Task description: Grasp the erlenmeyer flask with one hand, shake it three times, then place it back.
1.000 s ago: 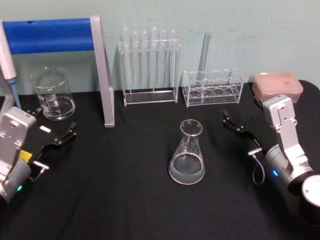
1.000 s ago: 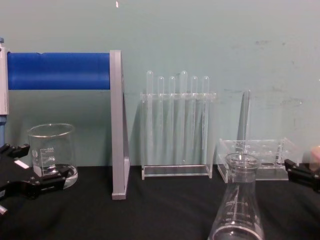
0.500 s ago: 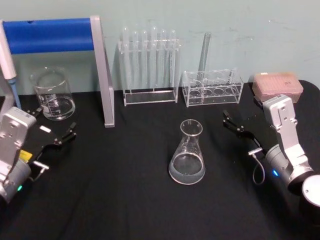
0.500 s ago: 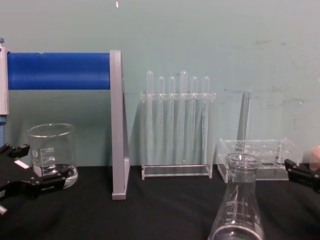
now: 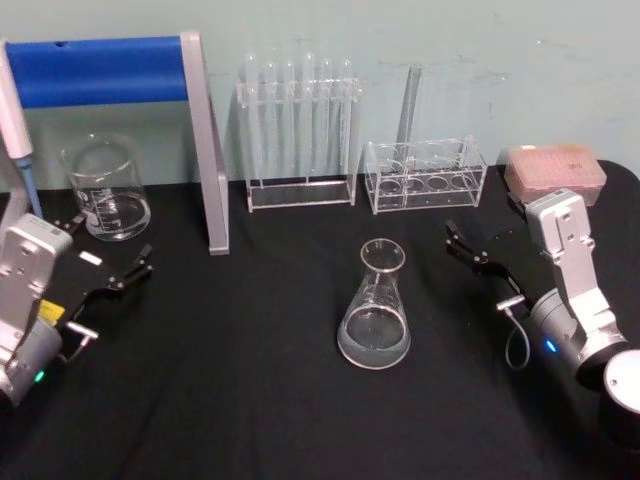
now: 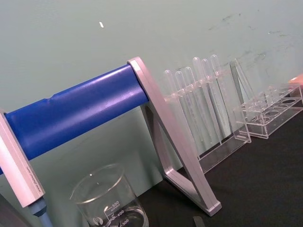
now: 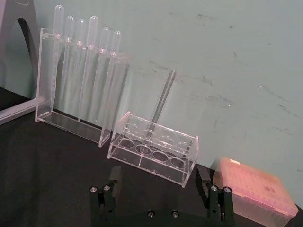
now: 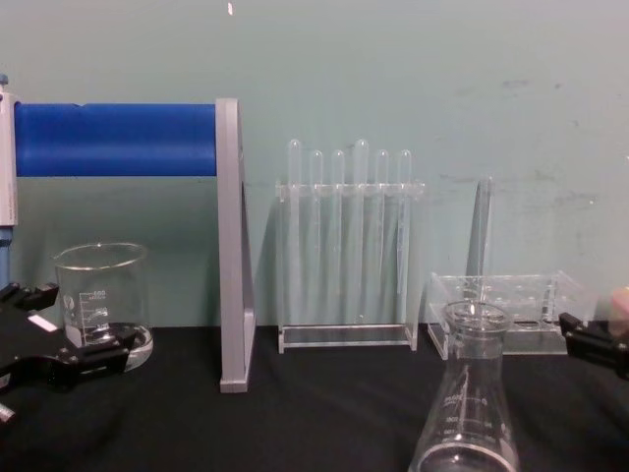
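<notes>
The erlenmeyer flask [image 5: 375, 310] stands upright on the black table near the middle, with a little clear liquid in its base. In the chest view the flask [image 8: 467, 403] rises at the lower right. My right gripper [image 5: 485, 228] hovers open to the right of the flask and apart from it, and in its wrist view the gripper [image 7: 158, 182] holds nothing between its spread black fingers. My left gripper [image 5: 105, 248] rests open at the far left, just in front of the beaker, and the chest view places it [image 8: 59, 329] at the left edge.
A glass beaker [image 5: 105, 190] stands at the back left beside a blue-and-silver stand [image 5: 200, 130]. A rack of test tubes [image 5: 298, 140] and a low clear rack [image 5: 425, 175] line the back wall. A pink tip box [image 5: 555, 170] sits at the back right.
</notes>
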`<action>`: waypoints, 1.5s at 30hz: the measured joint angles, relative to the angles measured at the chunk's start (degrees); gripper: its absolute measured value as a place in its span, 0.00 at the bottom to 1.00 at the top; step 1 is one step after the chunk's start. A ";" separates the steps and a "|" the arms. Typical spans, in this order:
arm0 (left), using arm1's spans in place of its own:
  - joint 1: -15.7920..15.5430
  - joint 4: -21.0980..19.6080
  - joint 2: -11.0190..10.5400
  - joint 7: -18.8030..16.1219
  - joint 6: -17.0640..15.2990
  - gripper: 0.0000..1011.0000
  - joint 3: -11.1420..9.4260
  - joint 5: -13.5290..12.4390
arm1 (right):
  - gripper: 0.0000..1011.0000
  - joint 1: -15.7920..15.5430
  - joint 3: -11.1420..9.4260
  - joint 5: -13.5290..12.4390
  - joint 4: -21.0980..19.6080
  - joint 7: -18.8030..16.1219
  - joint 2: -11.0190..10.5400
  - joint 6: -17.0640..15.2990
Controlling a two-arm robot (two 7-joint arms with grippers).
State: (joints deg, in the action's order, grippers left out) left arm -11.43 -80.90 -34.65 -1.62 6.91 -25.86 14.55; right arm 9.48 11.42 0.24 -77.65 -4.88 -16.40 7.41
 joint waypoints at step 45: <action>0.00 0.00 0.00 0.00 0.00 0.99 0.00 0.00 | 0.99 0.00 0.00 0.00 0.00 0.00 0.00 0.00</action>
State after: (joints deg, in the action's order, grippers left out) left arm -11.43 -80.90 -34.65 -1.62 6.91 -25.86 14.55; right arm 9.48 11.42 0.24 -77.64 -4.88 -16.39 7.41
